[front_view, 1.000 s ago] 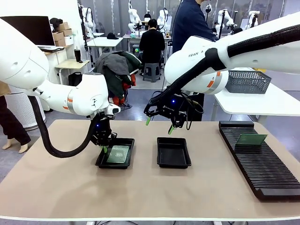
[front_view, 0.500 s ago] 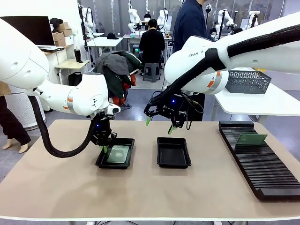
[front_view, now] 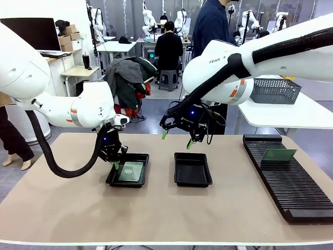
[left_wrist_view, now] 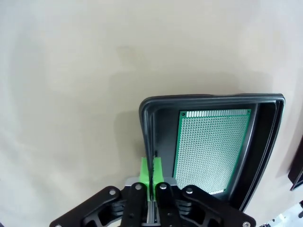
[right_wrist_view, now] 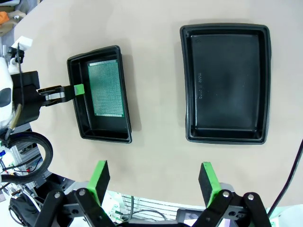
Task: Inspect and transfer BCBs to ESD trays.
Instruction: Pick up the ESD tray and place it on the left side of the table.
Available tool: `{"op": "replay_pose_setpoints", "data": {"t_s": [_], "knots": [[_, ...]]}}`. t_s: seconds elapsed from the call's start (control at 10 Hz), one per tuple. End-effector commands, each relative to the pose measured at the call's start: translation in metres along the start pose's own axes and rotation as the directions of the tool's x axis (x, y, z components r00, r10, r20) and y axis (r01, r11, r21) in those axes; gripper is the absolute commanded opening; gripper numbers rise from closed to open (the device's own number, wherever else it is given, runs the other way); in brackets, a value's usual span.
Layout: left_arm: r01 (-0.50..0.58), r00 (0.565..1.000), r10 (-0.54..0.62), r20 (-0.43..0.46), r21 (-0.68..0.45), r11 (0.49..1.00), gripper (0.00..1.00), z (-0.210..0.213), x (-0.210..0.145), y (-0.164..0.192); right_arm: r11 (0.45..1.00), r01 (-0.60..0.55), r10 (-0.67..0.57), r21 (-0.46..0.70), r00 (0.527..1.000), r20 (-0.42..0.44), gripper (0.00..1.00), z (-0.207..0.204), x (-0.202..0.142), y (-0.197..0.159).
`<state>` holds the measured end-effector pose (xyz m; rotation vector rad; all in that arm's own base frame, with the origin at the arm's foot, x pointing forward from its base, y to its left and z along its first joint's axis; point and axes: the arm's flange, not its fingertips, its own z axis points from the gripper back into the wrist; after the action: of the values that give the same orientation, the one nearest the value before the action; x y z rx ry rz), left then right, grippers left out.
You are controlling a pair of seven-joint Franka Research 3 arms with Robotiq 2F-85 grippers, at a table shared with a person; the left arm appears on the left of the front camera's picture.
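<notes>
Placing step: I judge one transfer done; a BCB (front_view: 131,171) lies flat in the left ESD tray (front_view: 127,184), left of centre in the front frame.
Left hand (front_view: 115,165): clenched, pads together on that tray's left rim.
Right hand (front_view: 177,139): released, jaws wide, hovering above the middle ESD tray (front_view: 193,183), which is empty.
Waiting board: a second BCB (front_view: 278,154) stands in the slotted rack (front_view: 291,190), right of frame.
Next move: I'd back my left hand clear, then fetch that board by its thin edge.
</notes>
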<state>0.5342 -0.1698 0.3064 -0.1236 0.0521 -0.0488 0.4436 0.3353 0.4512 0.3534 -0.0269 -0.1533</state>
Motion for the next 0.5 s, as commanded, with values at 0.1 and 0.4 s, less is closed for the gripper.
{"op": "replay_pose_setpoints", "data": {"t_s": [0.1, 0.4], "knots": [[0.033, 0.999, -0.028, 0.037, -0.131, 0.991, 0.03, 0.003, -0.014, 0.022, 1.0, 0.005, -0.005, -0.015, 1.0, 0.003, 1.0, 0.0, 0.002, 0.002], [0.027, 0.997, -0.011, 0.076, -0.202, 0.979, 0.03, 0.005, -0.019, 0.042, 1.0, 0.005, -0.005, -0.015, 1.0, 0.003, 1.0, 0.0, 0.002, 0.002]]}}
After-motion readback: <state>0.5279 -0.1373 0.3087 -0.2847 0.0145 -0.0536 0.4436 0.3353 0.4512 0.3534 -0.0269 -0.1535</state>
